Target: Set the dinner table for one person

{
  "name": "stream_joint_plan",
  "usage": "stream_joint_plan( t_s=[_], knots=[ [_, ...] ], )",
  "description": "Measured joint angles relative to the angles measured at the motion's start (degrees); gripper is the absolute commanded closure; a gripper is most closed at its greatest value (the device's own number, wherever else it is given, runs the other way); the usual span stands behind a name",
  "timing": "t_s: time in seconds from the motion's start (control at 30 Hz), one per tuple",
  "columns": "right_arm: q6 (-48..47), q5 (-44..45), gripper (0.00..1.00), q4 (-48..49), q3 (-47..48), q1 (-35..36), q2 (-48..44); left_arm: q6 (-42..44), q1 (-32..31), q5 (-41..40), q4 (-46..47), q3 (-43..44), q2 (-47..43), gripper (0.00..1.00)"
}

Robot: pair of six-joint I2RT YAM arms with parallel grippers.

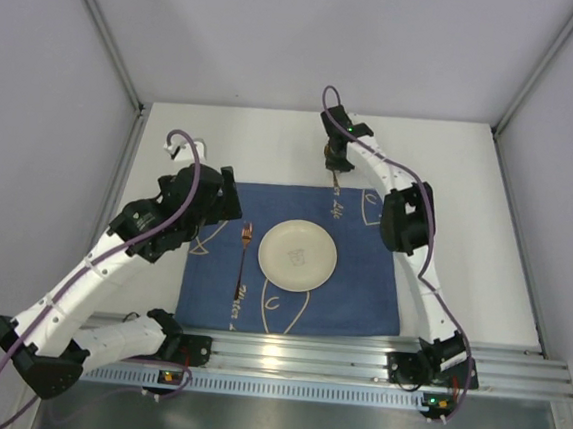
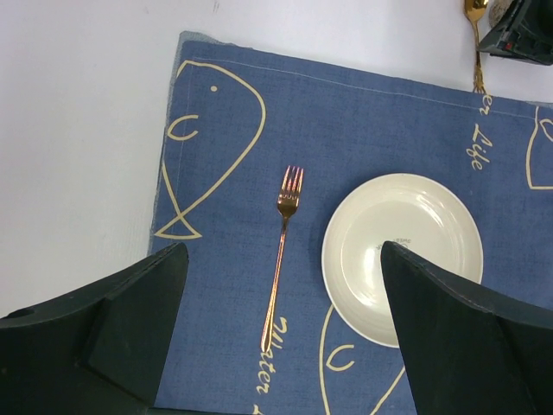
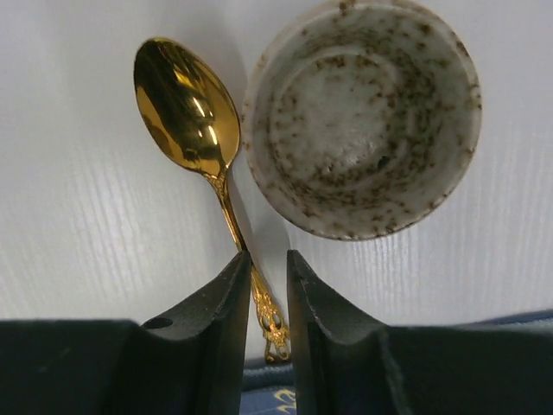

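From above, my right gripper sits at the mat's far edge over the spoon on the white table, much nearer it than the left gripper. The left wrist view shows that hand spread wide, empty, above the fork. In the right wrist view the fingers are still apart over the spoon's handle, which runs straight away from the hand, bowl farthest, beside the cup.
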Motion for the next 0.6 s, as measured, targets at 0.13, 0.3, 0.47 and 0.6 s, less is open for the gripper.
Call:
stream_joint_plan(
  t_s=[0.13, 0.3, 0.47, 0.6],
  knots=[
    [-1.3, 0.4, 0.69, 1.2, -7.0, -0.2, -4.1, 0.5, 0.0, 0.0, 0.0, 0.0, 0.3, 0.01],
    [-2.6, -0.7, 0.60, 1.7, -8.5, -0.2, -5.3, 1.9, 0.1, 0.0, 0.2, 0.0, 1.3, 0.02],
    [-3.1, -3.0, 0.62, 1.8, -8.4, -0.2, -5.3, 3.4, 0.4, 0.4, 0.7, 0.0, 2.7, 0.01],
    [-3.2, -3.5, 0.59, 3.7, -9.0, -0.2, -5.3, 4.5, 1.4, 0.7, 1.0, 0.0, 3.1, 0.01]
  ],
)
